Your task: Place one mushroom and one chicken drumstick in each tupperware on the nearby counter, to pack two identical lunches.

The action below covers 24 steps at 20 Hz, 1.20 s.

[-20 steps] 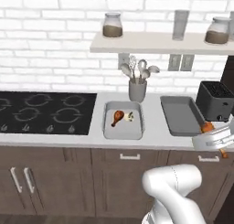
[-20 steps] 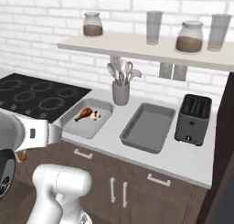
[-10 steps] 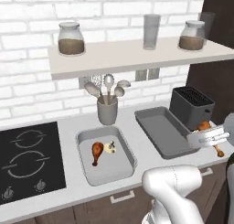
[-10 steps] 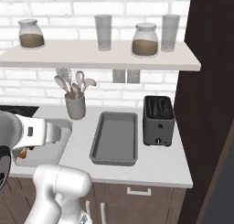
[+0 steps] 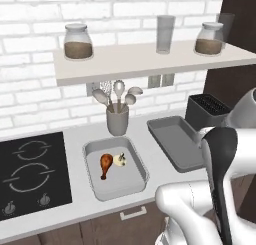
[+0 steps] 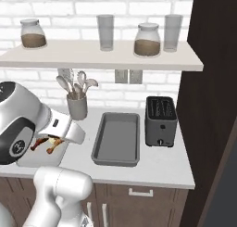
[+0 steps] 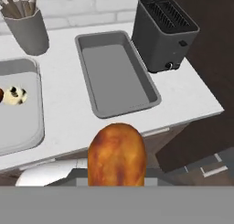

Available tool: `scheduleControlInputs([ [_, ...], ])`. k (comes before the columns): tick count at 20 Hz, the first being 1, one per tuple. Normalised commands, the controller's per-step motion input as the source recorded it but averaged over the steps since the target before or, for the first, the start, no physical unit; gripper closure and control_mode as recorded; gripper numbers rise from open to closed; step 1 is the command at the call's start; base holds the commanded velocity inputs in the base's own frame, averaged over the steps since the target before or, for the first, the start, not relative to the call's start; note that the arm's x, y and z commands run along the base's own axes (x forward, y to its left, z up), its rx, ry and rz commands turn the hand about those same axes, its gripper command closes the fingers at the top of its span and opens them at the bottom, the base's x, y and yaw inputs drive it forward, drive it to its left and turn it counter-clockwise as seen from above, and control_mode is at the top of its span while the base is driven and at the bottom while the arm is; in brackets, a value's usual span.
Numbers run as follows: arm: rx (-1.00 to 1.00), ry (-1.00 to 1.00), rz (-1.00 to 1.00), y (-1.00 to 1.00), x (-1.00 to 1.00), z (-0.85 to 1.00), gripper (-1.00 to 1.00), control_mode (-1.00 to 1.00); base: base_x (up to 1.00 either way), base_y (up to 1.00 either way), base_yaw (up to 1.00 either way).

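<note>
- The gripper [image 7: 116,184] is clamped on a chicken drumstick [image 7: 117,155]; in the hand view its fat orange-brown end rises between the jaws at the bottom edge, in front of the counter's edge.
- In the right base view a drumstick [image 6: 52,145] shows under the white hand, with its thin bone tip pointing down, over the light grey tub [image 6: 40,156] at the left.
- Beyond the held drumstick lies the pale counter [image 7: 68,122].
- The dark grey tub [image 7: 114,74] sits on the counter straight ahead, with nothing in it.
- The light grey tub [image 5: 114,168] lies left of the dark one and apart from it; it holds a second drumstick [image 5: 105,164] and a mushroom [image 5: 119,160], side by side and touching.
- A black toaster [image 7: 165,32] stands just right of the dark tub.
- A grey pot of utensils [image 5: 117,116] stands behind the light tub, near the wall.
- A black hob [image 5: 31,174] lies left of the light tub.
- A shelf [image 5: 145,59] on the brick wall carries two jars and glasses.
</note>
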Motion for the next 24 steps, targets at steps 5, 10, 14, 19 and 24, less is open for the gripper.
scheduleControlInputs([
  [5,0.02,0.06,0.00,-0.52,0.56,-0.46,1.00,-1.00,0.00,0.00,0.00],
  [10,0.00,-0.07,0.13,0.02,0.73,-0.38,1.00,-1.00,0.00,0.00,0.00],
  [14,0.00,-0.09,0.19,0.02,0.78,-0.32,1.00,-1.00,0.00,0.00,0.00],
  [19,0.00,0.01,0.17,0.00,0.79,-0.38,1.00,-1.00,0.00,0.00,0.00],
  [24,0.00,0.09,0.12,0.00,0.58,-0.42,1.00,-1.00,0.00,0.00,0.00],
])
